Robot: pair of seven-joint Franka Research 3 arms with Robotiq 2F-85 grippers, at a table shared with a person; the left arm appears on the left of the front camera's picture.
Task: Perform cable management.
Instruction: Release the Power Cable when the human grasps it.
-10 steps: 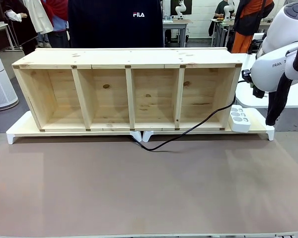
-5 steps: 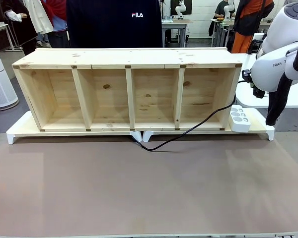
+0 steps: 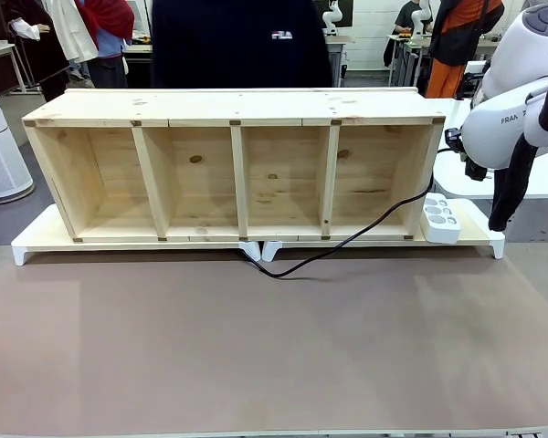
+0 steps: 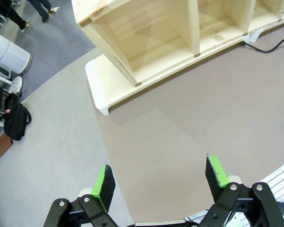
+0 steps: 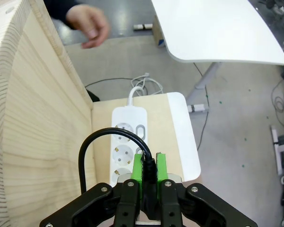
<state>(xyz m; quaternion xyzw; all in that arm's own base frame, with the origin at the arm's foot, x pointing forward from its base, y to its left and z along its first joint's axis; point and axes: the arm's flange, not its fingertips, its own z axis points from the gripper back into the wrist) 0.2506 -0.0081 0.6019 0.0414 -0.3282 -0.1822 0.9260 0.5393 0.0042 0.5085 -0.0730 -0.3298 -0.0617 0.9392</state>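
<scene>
Currently, the right gripper (image 5: 149, 170) is closed on the plug end of the cable (image 3: 347, 241), directly above the white power strip (image 5: 125, 125). The plug is not in a socket. The power strip lies at the right end of the wooden shelf unit (image 3: 237, 105). From the held end the cable slopes left and near, past the rightmost compartment, onto the bench (image 3: 274, 356) in front of the shelf unit's middle. Its long axis therefore runs leftward from the right gripper. The left gripper (image 4: 159, 177) hangs wide open and empty over the bench's near left part, well apart from the cable. The right arm is judged the working arm.
</scene>
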